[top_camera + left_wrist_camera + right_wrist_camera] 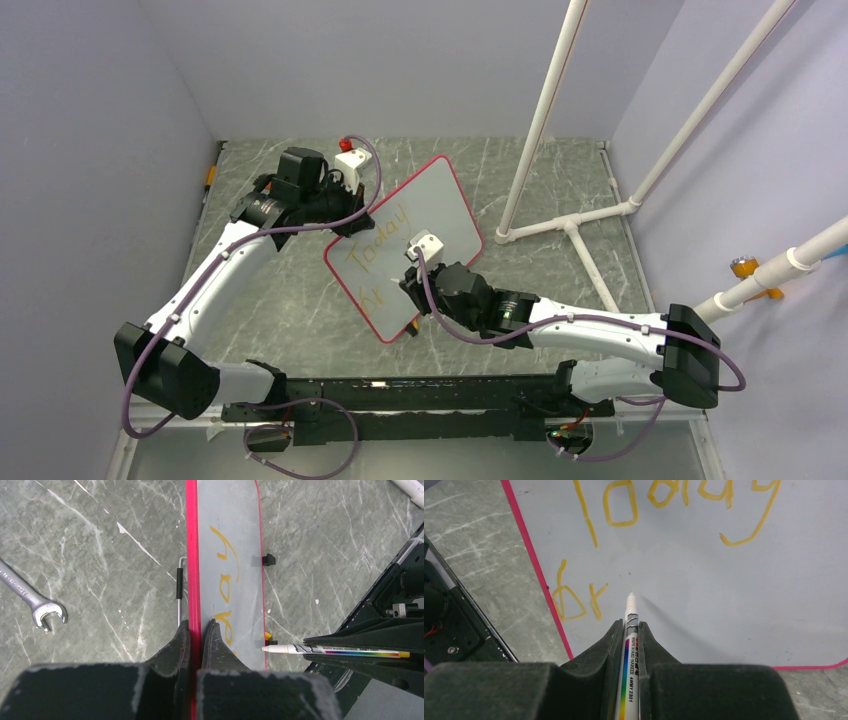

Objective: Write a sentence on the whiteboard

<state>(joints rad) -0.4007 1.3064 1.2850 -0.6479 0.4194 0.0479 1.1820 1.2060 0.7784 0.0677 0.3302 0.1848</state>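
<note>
The whiteboard (445, 205) stands tilted on the table, white with a red-pink frame. My left gripper (196, 630) is shut on the frame of its long edge, one finger on each side. The sentence (674, 495) reads "Today" in orange, with "br" (576, 597) below it near the board's left edge. Those letters also show sideways in the left wrist view (225, 575). My right gripper (630, 630) is shut on a white marker (630, 650) with a rainbow stripe. The marker's tip (631, 597) is just right of "br", at or barely off the board.
A steel wrench (30, 600) lies on the marble table left of the board. Two black clips (269, 559) sit on the board's far edge. A white pipe frame (570, 220) stands at the back right. The right arm (600, 330) reaches in from the right.
</note>
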